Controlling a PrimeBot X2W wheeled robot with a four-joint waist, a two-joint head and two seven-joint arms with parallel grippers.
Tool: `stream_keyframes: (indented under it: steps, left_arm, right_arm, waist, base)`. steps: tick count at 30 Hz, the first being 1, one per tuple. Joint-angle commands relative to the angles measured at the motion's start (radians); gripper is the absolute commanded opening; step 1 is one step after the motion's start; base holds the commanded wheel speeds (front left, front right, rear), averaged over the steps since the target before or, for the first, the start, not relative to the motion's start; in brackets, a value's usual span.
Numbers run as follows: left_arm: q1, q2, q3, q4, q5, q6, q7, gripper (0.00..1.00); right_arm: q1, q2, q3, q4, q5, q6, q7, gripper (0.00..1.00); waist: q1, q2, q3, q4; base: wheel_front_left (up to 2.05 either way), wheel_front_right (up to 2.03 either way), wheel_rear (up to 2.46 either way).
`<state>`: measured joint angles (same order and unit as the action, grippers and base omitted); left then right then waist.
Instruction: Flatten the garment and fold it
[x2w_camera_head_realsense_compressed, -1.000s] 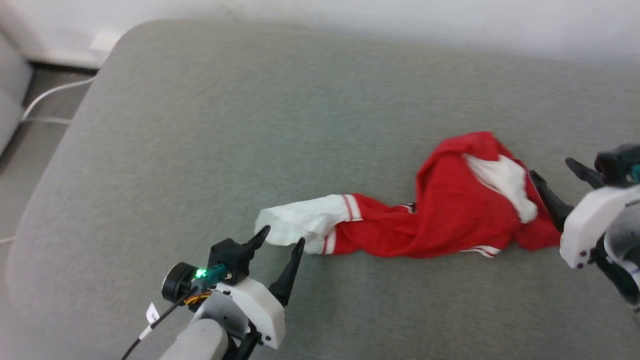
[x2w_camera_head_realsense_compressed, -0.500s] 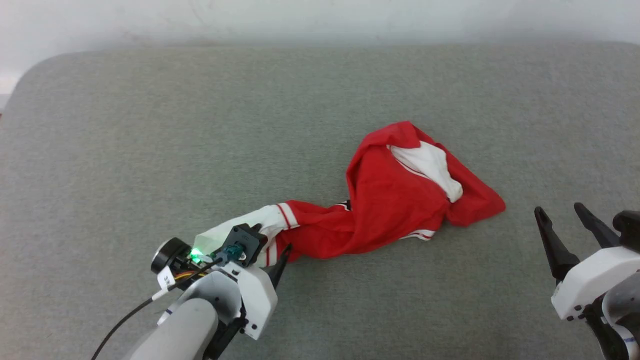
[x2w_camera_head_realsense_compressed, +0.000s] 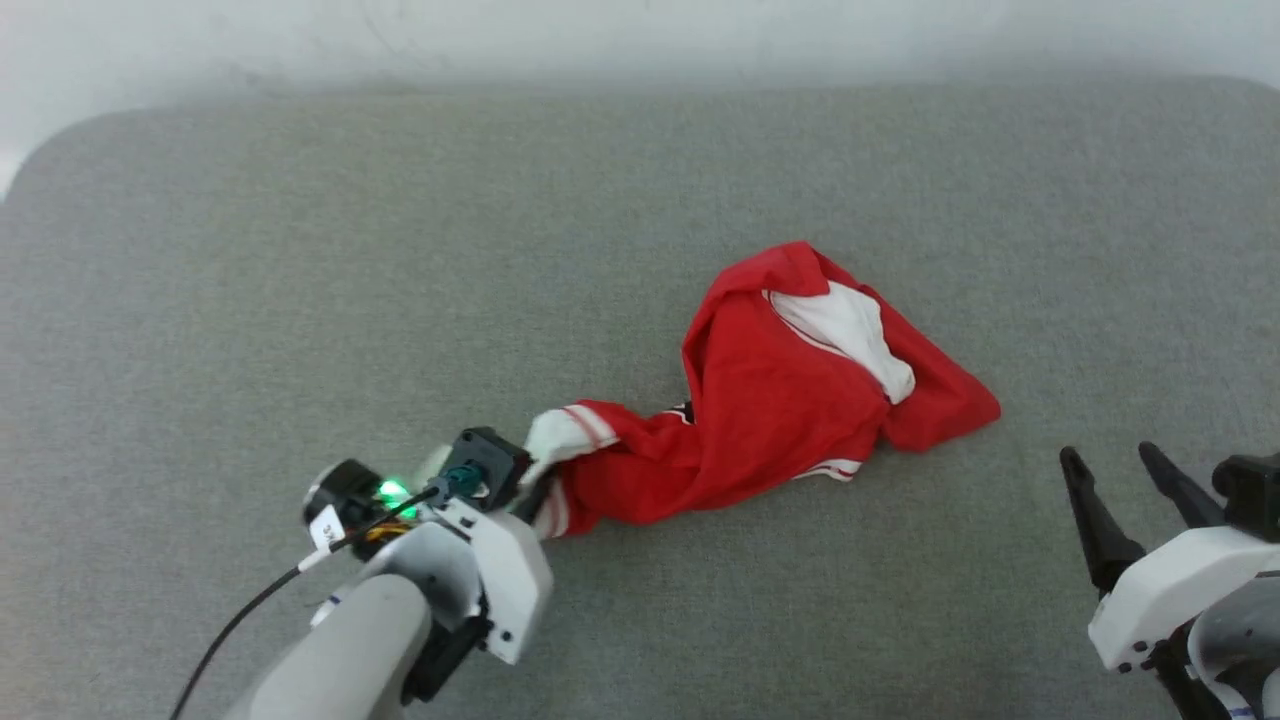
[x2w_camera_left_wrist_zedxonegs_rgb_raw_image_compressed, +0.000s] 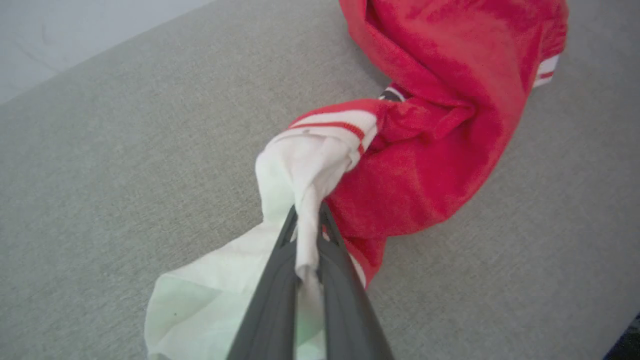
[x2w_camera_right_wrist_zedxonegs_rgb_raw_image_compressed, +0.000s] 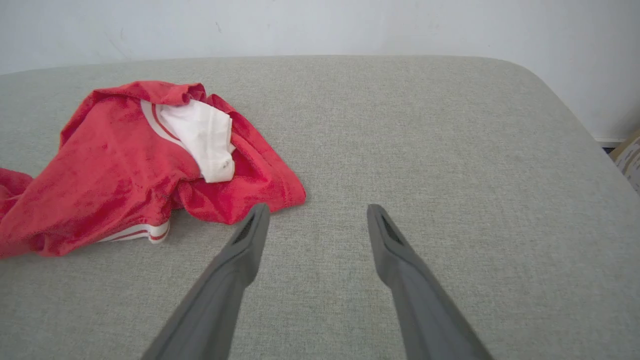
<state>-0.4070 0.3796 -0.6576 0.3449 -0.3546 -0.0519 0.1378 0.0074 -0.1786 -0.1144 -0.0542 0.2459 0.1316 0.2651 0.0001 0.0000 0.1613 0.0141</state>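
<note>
Fingers of our left gripper (x2w_camera_left_wrist_zedxonegs_rgb_raw_image_compressed: 306, 216) pinched the white sleeve (x2w_camera_left_wrist_zedxonegs_rgb_raw_image_compressed: 300, 165) of the garment (x2w_camera_head_realsense_compressed: 780, 400). It lay bunched in the middle of the grey cushion (x2w_camera_head_realsense_compressed: 300, 250). Our right gripper (x2w_camera_head_realsense_compressed: 1108, 455) stood spread nearer the right edge. We feared a hard pull could slip the sleeve out or twist the cloth more.

red garment (x2w_camera_head_realsense_compressed: 770, 400), white sleeves, striped trim; grey cushion (x2w_camera_head_realsense_compressed: 400, 250).

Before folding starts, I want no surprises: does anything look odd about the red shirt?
The red jersey T-shirt with white sleeves lies bunched and twisted on the grey fabric surface, one sleeve pinched in the shut left gripper. No damage shows.
</note>
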Motion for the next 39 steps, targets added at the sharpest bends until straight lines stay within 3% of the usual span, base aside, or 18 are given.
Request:
stream_keyframes:
  steps: [1,7,9,12,18,23,24,30,35,39]
  left_arm:
    - [0.008,-0.008,-0.007,-0.025,-0.019,-0.012,-0.001,0.0]
    - [0.06,-0.021,0.02,-0.251,-0.176,-0.044,0.06,0.0]
    - [0.065,-0.003,0.055,-0.326,-0.216,-0.028,0.092,0.0]
    - [0.066,0.028,0.139,-0.389,-0.281,0.032,0.148,0.0]
    - [0.031,0.133,0.256,-0.262,-0.303,0.161,0.286,0.0]
    - [-0.023,0.152,0.27,-0.075,-0.286,0.204,0.33,0.0]
    - [-0.036,0.143,0.276,-0.045,-0.287,0.212,0.32,0.98]
    - [-0.102,0.105,0.281,0.067,-0.232,0.236,0.165,1.0]
    - [-0.118,0.07,0.278,0.048,-0.173,0.248,-0.046,1.0]
    - [-0.107,0.053,0.268,0.012,-0.145,0.249,-0.146,1.0]
  right_arm:
    - [0.011,0.006,0.003,-0.002,-0.004,-0.001,0.003,1.0]
    - [0.039,0.019,-0.009,-0.008,-0.008,-0.001,0.005,1.0]
    - [0.044,0.026,-0.007,-0.01,-0.009,-0.001,0.004,1.0]
    - [0.043,0.034,0.003,-0.012,-0.008,-0.001,0.002,1.0]
    - [0.015,0.046,0.037,0.0,-0.008,-0.001,-0.007,1.0]
    - [-0.018,0.042,0.071,0.033,0.002,-0.001,-0.019,1.0]
    - [-0.022,0.04,0.076,0.038,0.004,-0.001,-0.021,1.0]
    - [-0.048,0.019,0.115,0.066,0.017,-0.001,-0.022,1.0]
    - [-0.078,-0.026,0.152,0.069,0.021,-0.001,-0.01,1.0]
    - [-0.093,-0.049,0.174,0.067,0.03,-0.001,0.02,1.0]
  waist:
    - [-0.0001,0.0,-0.028,0.019]
    - [-0.0001,0.0,-0.056,0.039]
    - [-0.0001,0.0,-0.055,0.034]
    - [-0.0001,0.0,-0.042,0.015]
    - [-0.0001,0.0,0.02,-0.04]
    - [-0.0001,0.0,0.063,-0.074]
    - [-0.0001,0.0,0.068,-0.077]
    - [-0.0001,0.0,0.071,-0.064]
    - [-0.0001,0.0,0.043,-0.004]
    - [-0.0001,0.0,0.027,0.047]
  base:
    - [0.0,0.0,0.0]
    - [0.0,0.0,0.0]
    - [0.0,0.0,0.0]
    - [0.0,0.0,0.0]
    - [0.0,0.0,0.0]
    - [0.0,0.0,0.0]
    - [0.0,0.0,0.0]
    - [0.0,0.0,0.0]
    - [0.0,0.0,0.0]
    - [0.0,0.0,0.0]
